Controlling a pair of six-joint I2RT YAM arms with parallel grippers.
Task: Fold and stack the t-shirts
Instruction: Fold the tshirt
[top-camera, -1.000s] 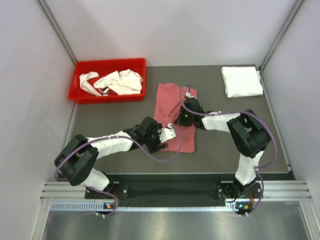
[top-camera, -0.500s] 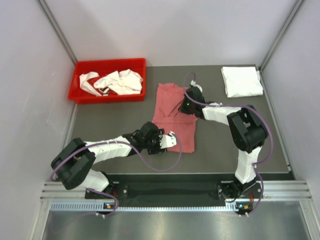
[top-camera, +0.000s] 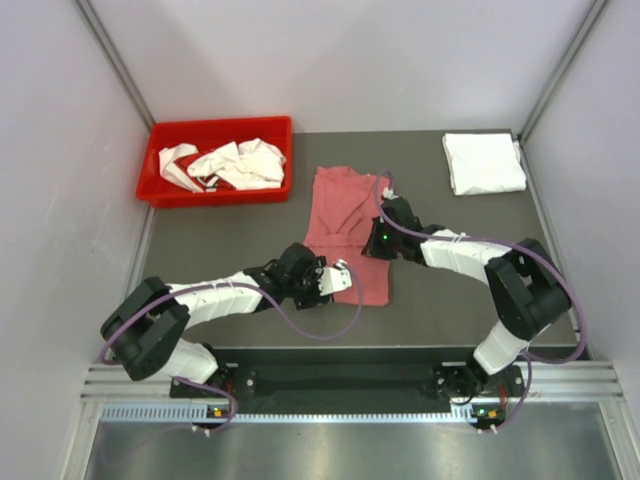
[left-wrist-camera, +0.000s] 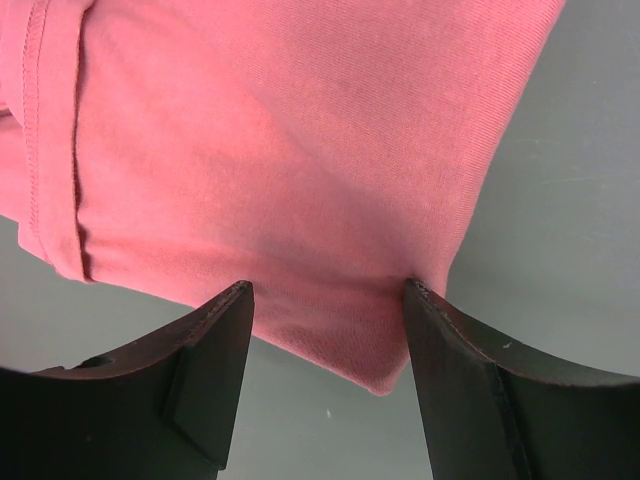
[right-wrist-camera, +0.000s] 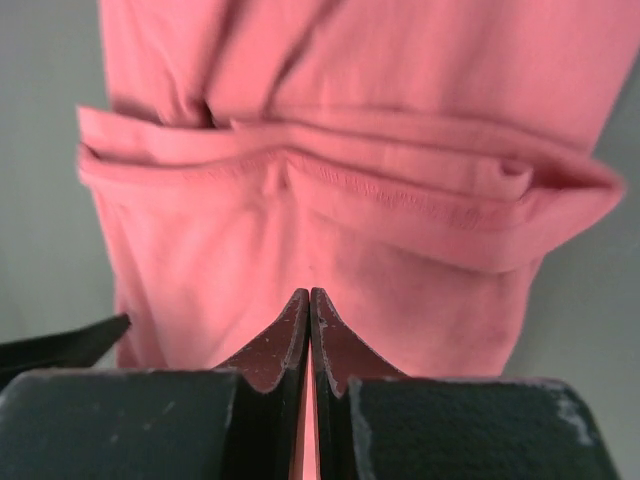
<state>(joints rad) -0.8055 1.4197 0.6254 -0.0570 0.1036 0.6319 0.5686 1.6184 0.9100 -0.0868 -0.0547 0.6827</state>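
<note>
Dark tabletop carries the pink t-shirt, long axis running near-to-far.

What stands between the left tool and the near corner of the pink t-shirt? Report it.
Nothing visible. The left tool stands open, one finger on either side of the near corner of the pink t-shirt, which lies flat on the table.

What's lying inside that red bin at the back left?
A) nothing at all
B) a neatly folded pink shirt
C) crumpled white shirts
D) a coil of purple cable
C: the red bin holds a heap of crumpled white shirts, while the pink shirt lies outside it, between the two arms.
</note>
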